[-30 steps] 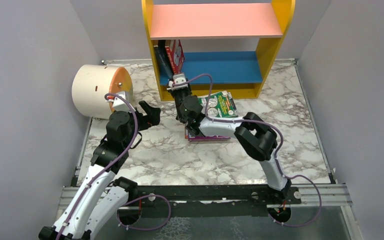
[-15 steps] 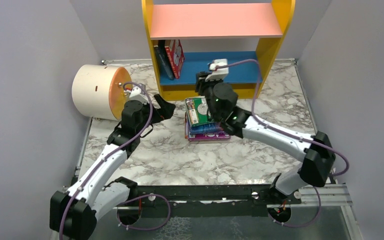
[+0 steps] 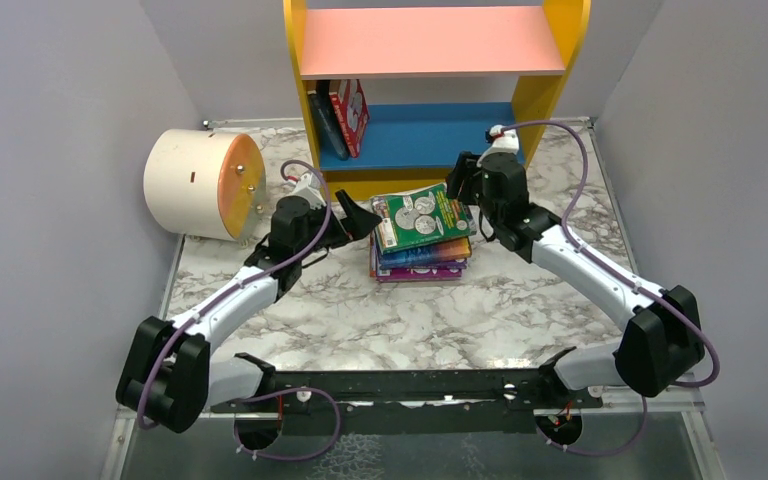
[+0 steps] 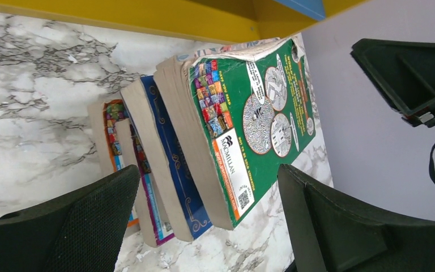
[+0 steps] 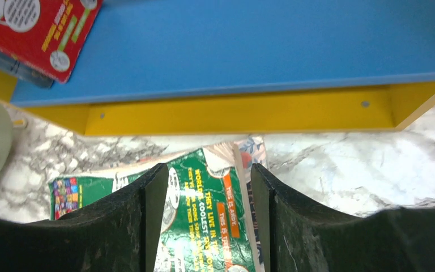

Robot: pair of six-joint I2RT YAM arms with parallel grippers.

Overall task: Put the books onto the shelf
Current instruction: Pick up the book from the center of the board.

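1. Your left gripper (image 3: 362,217) stands wide open and holds nothing. It sits just beside the left end of the stack of books (image 3: 418,262), and in its wrist view the fingers (image 4: 85,226) frame the stack without touching it.
2. Your right gripper (image 3: 463,192) is at the right end of the green book (image 3: 423,215). Its jaws are partly apart and are not closed on anything. In the wrist view its fingers (image 5: 139,226) hang over the green cover, and you cannot tell whether they touch it.
3. The green book lies on top of the stack, skewed across it. A dark blue book (image 4: 173,170) lies directly beneath, with purple and orange ones lower down.
4. The stack rests on the marble table (image 3: 410,315), just in front of the shelf (image 3: 552,60) and not on it.
5. Two books are already on the blue lower board (image 3: 450,135) at its left end: a red book (image 3: 352,112) and a dark book (image 3: 328,118) beside it, both leaning.
6. A cream cylinder (image 3: 192,180) lies at the table's left side, well apart from the stack.
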